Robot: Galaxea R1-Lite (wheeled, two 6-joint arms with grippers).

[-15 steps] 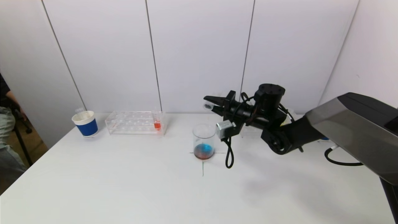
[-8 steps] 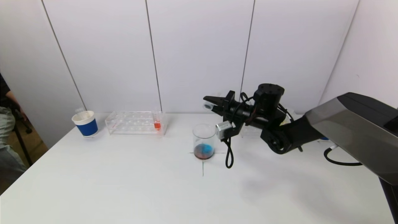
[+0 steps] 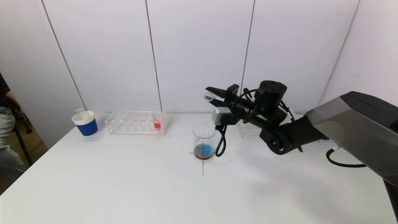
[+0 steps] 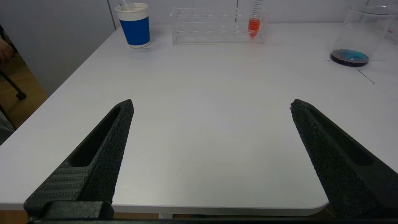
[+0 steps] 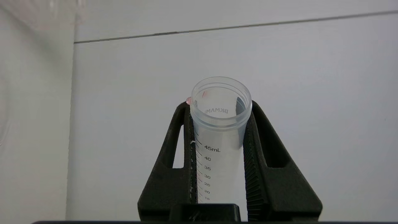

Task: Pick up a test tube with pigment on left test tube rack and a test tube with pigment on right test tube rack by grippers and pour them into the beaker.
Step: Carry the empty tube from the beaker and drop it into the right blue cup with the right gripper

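Observation:
My right gripper (image 3: 214, 95) is shut on an emptied clear test tube (image 5: 219, 124), held near level above the beaker's far side, mouth (image 3: 209, 96) pointing to the front. The glass beaker (image 3: 204, 141) stands mid-table with blue and dark red pigment at its bottom; it also shows in the left wrist view (image 4: 357, 34). The left rack (image 3: 135, 123) holds one test tube with red pigment (image 3: 157, 123) at its right end. The right rack (image 3: 248, 130) is mostly hidden behind my right arm. My left gripper (image 4: 211, 105) is open and empty, above the table's near left edge.
A blue and white paper cup (image 3: 85, 123) stands left of the left rack. A black cable (image 3: 221, 143) hangs from my right wrist just beside the beaker. A person sits at the far left edge (image 3: 6, 124).
My right gripper has risen slightly and rotated back, lifting the tube's mouth; the wrist camera and its hanging cable swung left toward the beaker.

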